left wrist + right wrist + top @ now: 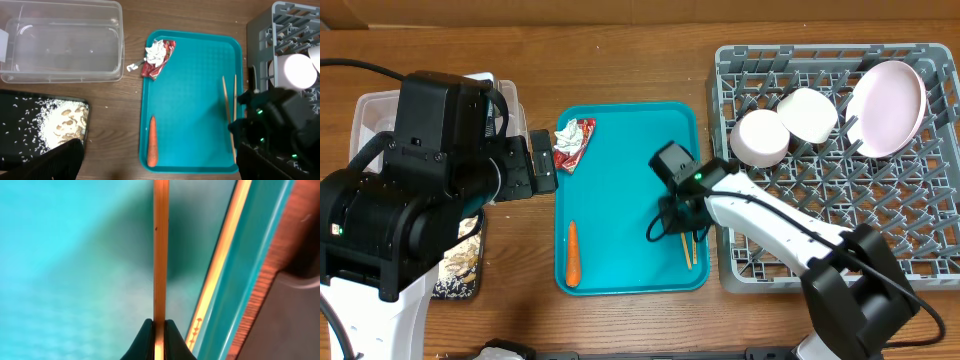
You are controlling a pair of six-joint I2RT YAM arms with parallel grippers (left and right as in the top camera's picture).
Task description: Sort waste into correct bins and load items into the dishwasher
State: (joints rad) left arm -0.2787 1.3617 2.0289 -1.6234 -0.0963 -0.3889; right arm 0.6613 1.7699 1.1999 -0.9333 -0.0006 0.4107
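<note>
My right gripper (pixel 159 341) is shut on one wooden chopstick (pixel 160 245), low over the right side of the teal tray (pixel 630 190). A second chopstick (pixel 222 265) lies along the tray's rim. In the overhead view the right gripper (pixel 676 218) hides most of the chopsticks (pixel 690 246). The red-and-white wrapper (pixel 157 57) lies at the tray's top left and the carrot (pixel 152 141) at its lower left. My left gripper (pixel 160 172) hangs wide open high above the table, just left of the teal tray, holding nothing. The clear tub (pixel 60 40) holds nothing. Rice scraps (pixel 65 117) lie in the black tray (pixel 30 150).
The grey dish rack (pixel 820 52) stands right of the tray, holding two white bowls (pixel 760 138) (pixel 807 113) and a pale pink plate (pixel 887 108). The left arm's black body (pixel 410 190) covers most of the tub and black tray from above.
</note>
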